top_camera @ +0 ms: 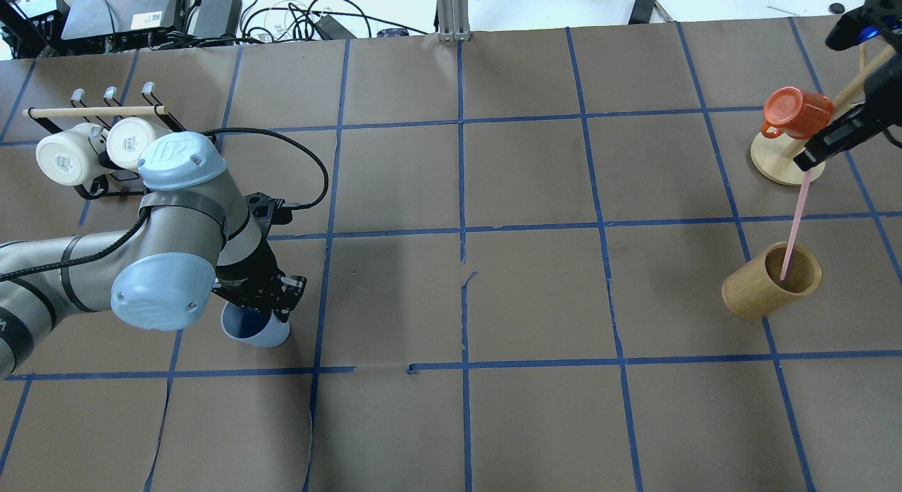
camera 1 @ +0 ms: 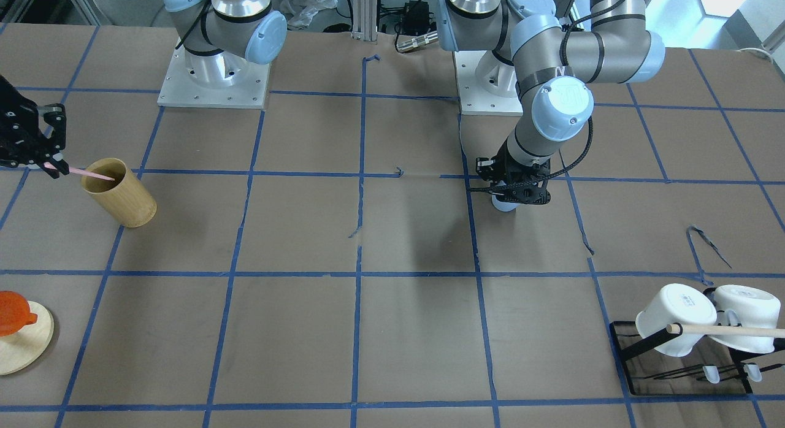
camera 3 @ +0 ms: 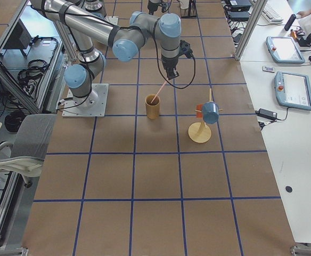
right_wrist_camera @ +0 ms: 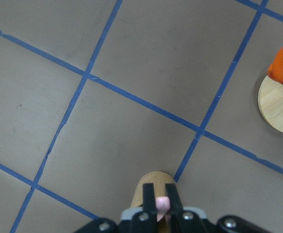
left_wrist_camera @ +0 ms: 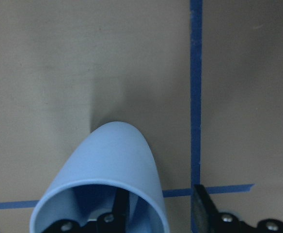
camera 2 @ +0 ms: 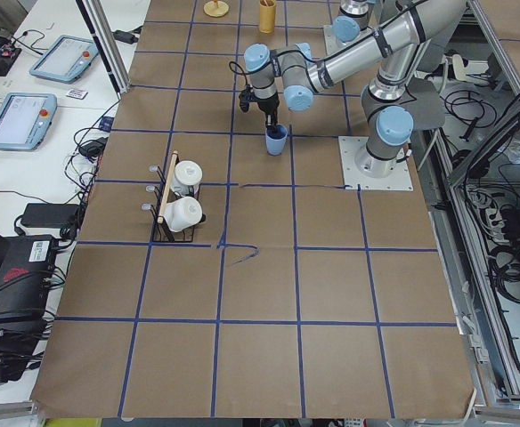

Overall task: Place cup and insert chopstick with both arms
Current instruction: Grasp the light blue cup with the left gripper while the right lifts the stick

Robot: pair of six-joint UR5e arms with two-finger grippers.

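My left gripper (top_camera: 271,302) is closing on the rim of the pale blue cup (top_camera: 257,331), with one finger inside and one outside. The cup stands upright on the table. It also shows in the front view (camera 1: 504,205) and the left wrist view (left_wrist_camera: 110,160). My right gripper (top_camera: 810,159) is shut on the top of a thin pink chopstick (top_camera: 795,220). The chopstick's lower end sits inside the tan bamboo cylinder (top_camera: 757,291). The right wrist view shows the pink tip (right_wrist_camera: 163,204) between the fingers, above the cylinder (right_wrist_camera: 149,187).
A black rack (top_camera: 95,189) holds two white mugs (top_camera: 67,154) under a wooden dowel (top_camera: 91,112) at the far left. An orange mug (top_camera: 796,111) hangs on a round-based wooden stand (top_camera: 771,169) just beyond the right gripper.
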